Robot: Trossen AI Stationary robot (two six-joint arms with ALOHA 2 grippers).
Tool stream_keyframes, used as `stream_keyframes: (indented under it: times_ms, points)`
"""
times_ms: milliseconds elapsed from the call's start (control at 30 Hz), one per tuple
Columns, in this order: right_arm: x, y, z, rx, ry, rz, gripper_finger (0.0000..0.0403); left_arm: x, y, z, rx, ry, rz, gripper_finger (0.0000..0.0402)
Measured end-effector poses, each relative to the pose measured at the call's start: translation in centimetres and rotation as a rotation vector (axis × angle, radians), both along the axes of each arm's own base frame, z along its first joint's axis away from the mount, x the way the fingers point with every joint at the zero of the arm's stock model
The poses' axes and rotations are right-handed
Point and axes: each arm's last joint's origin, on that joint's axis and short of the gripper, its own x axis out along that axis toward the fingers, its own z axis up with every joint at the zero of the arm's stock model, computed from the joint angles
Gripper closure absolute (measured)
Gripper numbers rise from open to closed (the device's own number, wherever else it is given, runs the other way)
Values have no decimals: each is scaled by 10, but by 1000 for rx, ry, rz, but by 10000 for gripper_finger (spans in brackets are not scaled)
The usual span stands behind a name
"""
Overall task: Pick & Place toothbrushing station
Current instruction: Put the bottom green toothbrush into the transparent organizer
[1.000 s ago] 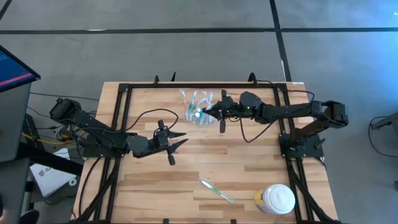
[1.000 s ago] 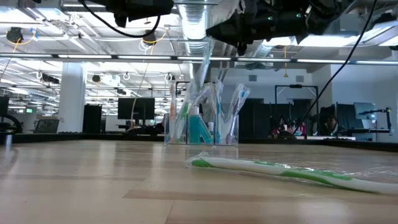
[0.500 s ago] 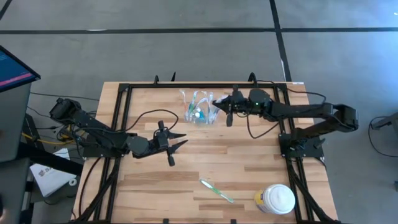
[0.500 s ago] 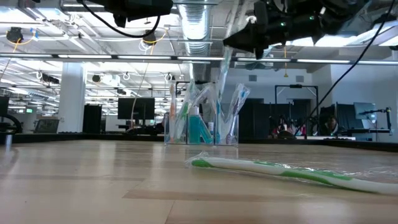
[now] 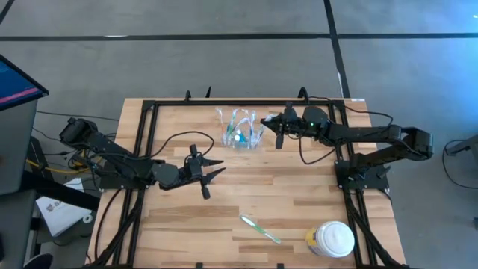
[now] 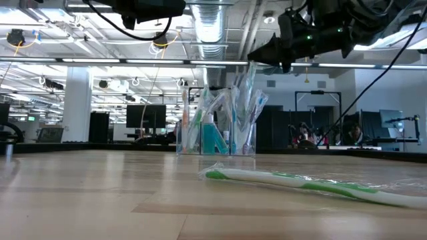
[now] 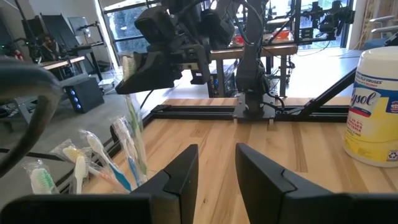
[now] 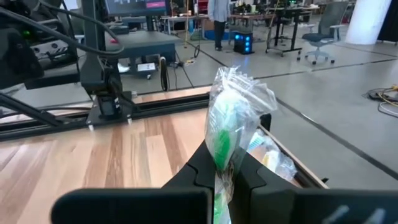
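The clear holder (image 5: pixel 240 139) (image 6: pixel 213 143) stands on the table at the far middle, with several wrapped toothbrushes and a teal tube upright in it. My right gripper (image 5: pixel 264 122) (image 6: pixel 259 53) hangs just right of and above the holder, shut on a green toothbrush in a clear wrapper (image 8: pixel 227 121). Another wrapped green toothbrush (image 5: pixel 260 229) (image 6: pixel 293 181) lies flat on the table near the front. My left gripper (image 5: pixel 215 170) (image 7: pixel 214 177) waits open at mid-table, left of centre, with nothing between its fingers. My right gripper pinches the wrapped toothbrush between its two fingers, just below the head (image 8: pixel 217 160), through the wrapper. The fingers lie level, coming from the table's right side, across the brush. The brush stands almost upright, head above the fingers. Its handle (image 6: pixel 248 100) hangs down at the holder's right part; I cannot tell whether its lower end rests there.
A white round lidded jar (image 5: pixel 331 239) (image 7: pixel 375 106) stands at the front right corner. Black rails (image 5: pixel 224 103) frame the table's far and side edges. Bare wood lies between the holder and the loose toothbrush.
My right gripper has drawn back toward the table's right edge and sunk a little, still shut on the wrapped toothbrush. The brush has gone with it from over the holder's middle to its right part, staying nearly upright.
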Motion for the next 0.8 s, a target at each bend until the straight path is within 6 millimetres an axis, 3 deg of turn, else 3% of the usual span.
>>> stream_keyframes:
  times_ms: [233, 800]
  points:
    - [3, -1, -4, 5, 12, 0, 399, 0, 0, 0, 1, 2, 0, 302]
    - [26, -10, -47, 55, 102, -2, 399, 0, 0, 0, 1, 3, -2, 302]
